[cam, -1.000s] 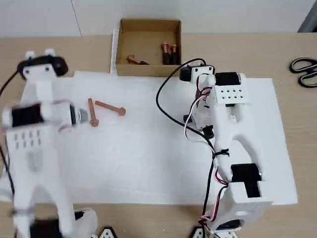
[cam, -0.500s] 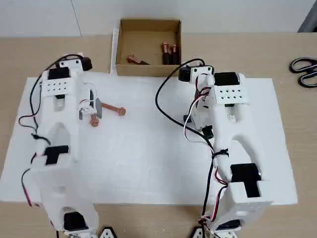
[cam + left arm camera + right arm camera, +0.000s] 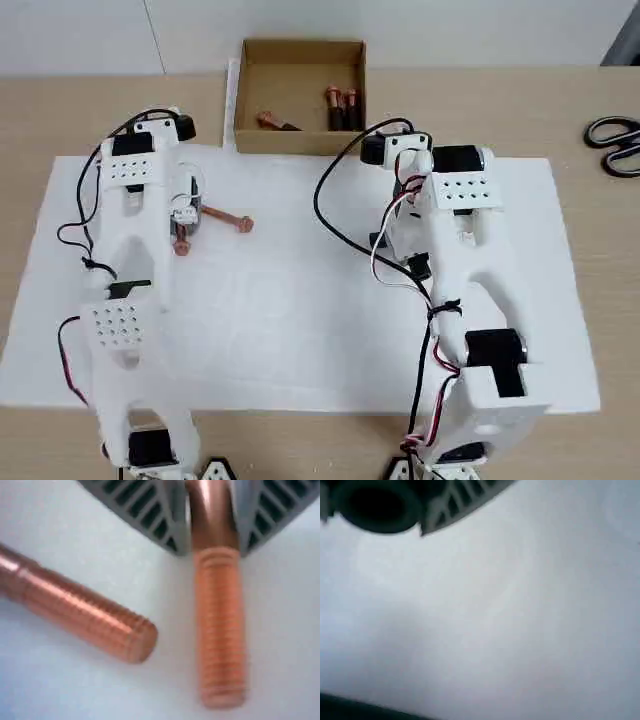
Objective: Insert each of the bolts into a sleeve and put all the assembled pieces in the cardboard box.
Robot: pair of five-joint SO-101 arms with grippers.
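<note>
Bolts in dark sleeves, three of them, lie inside the cardboard box, two by its right wall, one near its front left. On the white sheet before the box's left corner, the left claw is clenched on a shiny copper bolt, threaded end poking out, a second bolt lying just beside; the right claw holds a dark sleeve.

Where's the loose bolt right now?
High view: the loose bolt lies on the white sheet, left side, just beside the left tool, short of the cardboard box.
</note>
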